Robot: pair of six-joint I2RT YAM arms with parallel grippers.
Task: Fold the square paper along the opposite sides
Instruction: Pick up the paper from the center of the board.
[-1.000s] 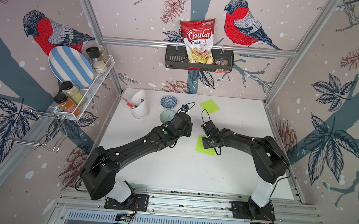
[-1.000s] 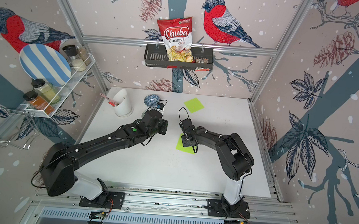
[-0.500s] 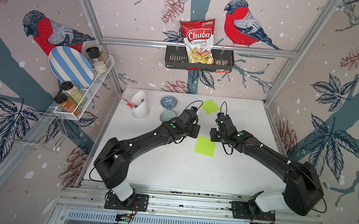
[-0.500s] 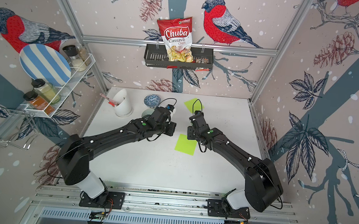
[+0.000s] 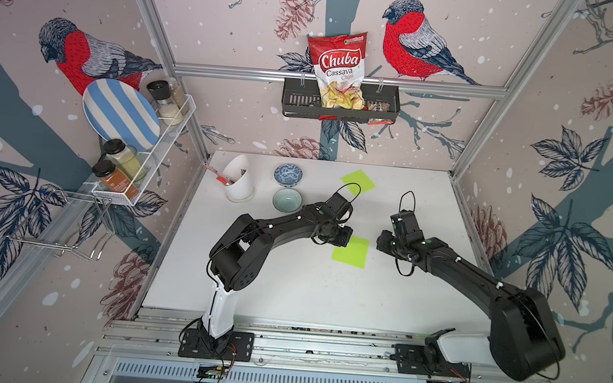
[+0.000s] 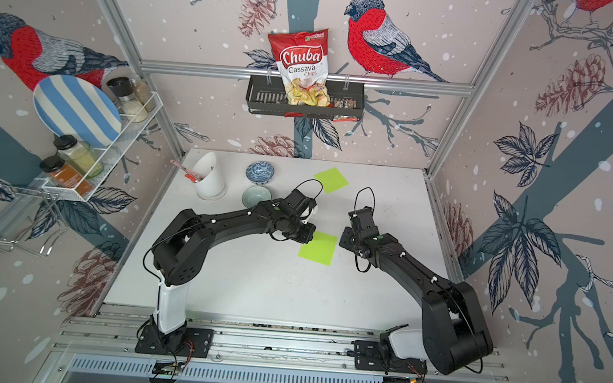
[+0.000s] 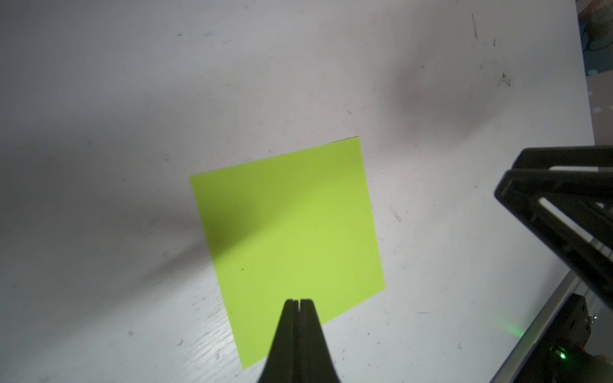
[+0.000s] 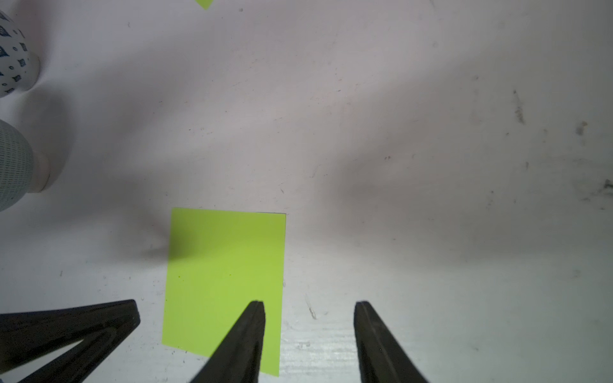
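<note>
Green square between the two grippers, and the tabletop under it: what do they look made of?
Green square: probably thin paper or light card, matte. It lies flat with crisp edges and no glare.
Tabletop: white board, perhaps painted or laminated. It shows faint grain lines, scuffs and a soft sheen. What lies under the surface cannot be told.

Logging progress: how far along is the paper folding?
Done: nothing visible; the paper lies flat, no crease showing. In hand: left gripper, shut, and right gripper, open, flank it, neither gripping it. Left: the whole fold.
</note>
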